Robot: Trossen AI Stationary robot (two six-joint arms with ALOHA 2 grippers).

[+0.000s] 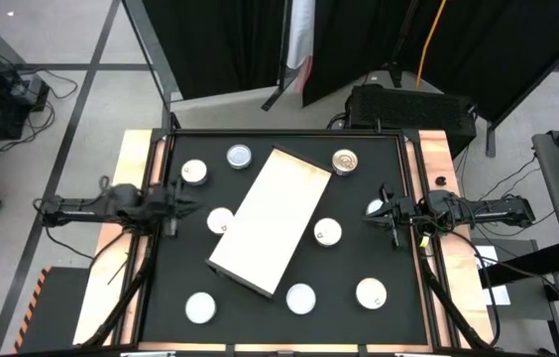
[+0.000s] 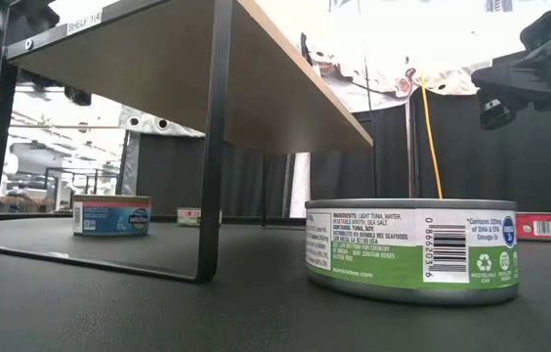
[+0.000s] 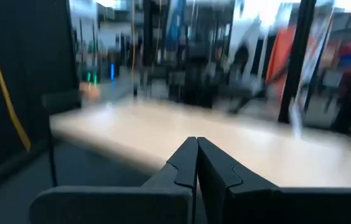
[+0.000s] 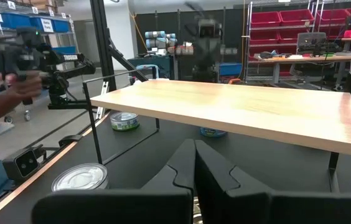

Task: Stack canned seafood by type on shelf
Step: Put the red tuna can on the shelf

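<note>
The shelf (image 1: 272, 220) is a pale beige board on black metal legs (image 2: 209, 147), standing slantwise mid-table. Several flat round tins lie around it on their bases, among them a golden-topped one (image 1: 344, 161) by its far corner and silver-lidded ones (image 1: 220, 220) (image 1: 328, 232). My left gripper (image 1: 195, 206) hovers shut at the shelf's left side, facing the board (image 3: 225, 146). My right gripper (image 1: 371, 213) hovers shut at the shelf's right side, above a silver tin (image 1: 376, 207) that it partly hides. In the right wrist view a silver-lidded tin (image 4: 81, 177) lies ahead of the shut fingers (image 4: 194, 149).
More tins lie toward the near edge (image 1: 200, 307) (image 1: 300, 297) (image 1: 371, 293) and the far left (image 1: 193, 172) (image 1: 239, 155). A green-labelled tin (image 2: 412, 249) stands close to the low camera. Copper strips (image 1: 133, 169) border the table. A person's hand (image 4: 1, 102) shows beyond the table.
</note>
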